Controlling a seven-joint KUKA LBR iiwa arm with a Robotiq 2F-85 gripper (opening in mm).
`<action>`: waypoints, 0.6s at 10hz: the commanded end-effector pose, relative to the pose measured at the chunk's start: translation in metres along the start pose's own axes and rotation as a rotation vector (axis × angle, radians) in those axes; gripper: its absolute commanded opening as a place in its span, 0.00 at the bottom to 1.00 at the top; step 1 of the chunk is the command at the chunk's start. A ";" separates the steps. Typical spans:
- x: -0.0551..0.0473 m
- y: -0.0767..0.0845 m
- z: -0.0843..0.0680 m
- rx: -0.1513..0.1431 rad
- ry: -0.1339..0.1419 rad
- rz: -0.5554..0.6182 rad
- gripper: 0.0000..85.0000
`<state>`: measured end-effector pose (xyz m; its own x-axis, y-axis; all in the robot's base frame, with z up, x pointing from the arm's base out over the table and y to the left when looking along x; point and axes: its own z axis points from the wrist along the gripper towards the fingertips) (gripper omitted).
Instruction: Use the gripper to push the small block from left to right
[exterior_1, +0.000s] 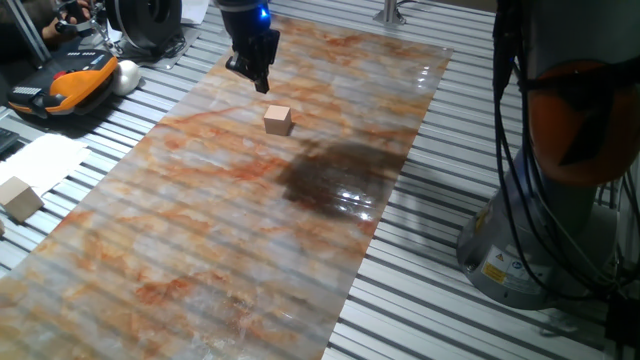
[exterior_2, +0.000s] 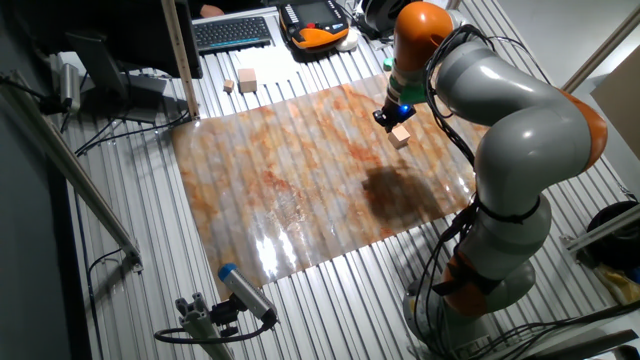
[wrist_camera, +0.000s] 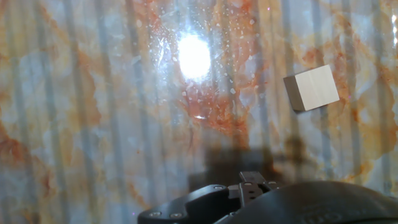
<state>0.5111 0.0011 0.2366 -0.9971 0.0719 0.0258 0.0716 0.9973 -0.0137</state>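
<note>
I see my gripper (exterior_1: 262, 82) hanging well above the shiny marbled mat (exterior_1: 200, 220), near its far end; its fingers look close together and hold nothing. The small block (exterior_1: 278, 120) sits flat on the mat, close to the gripper at about 5 o'clock, not touching; in the hand view the block (wrist_camera: 311, 88) is at 2 o'clock.

A ribbed metal desk (exterior_1: 470, 180) carries a glossy marbled orange-grey mat (exterior_1: 200, 240) (glare spots show). A keyboard (exterior_2: 232, 33) lies at its far edge.
</note>
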 end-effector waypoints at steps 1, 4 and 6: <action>0.000 0.000 0.000 0.000 -0.001 0.001 0.00; 0.000 0.000 0.000 0.000 -0.001 0.003 0.00; 0.002 0.000 0.000 0.001 -0.015 0.004 0.00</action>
<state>0.5096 0.0013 0.2366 -0.9971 0.0752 0.0108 0.0751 0.9971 -0.0152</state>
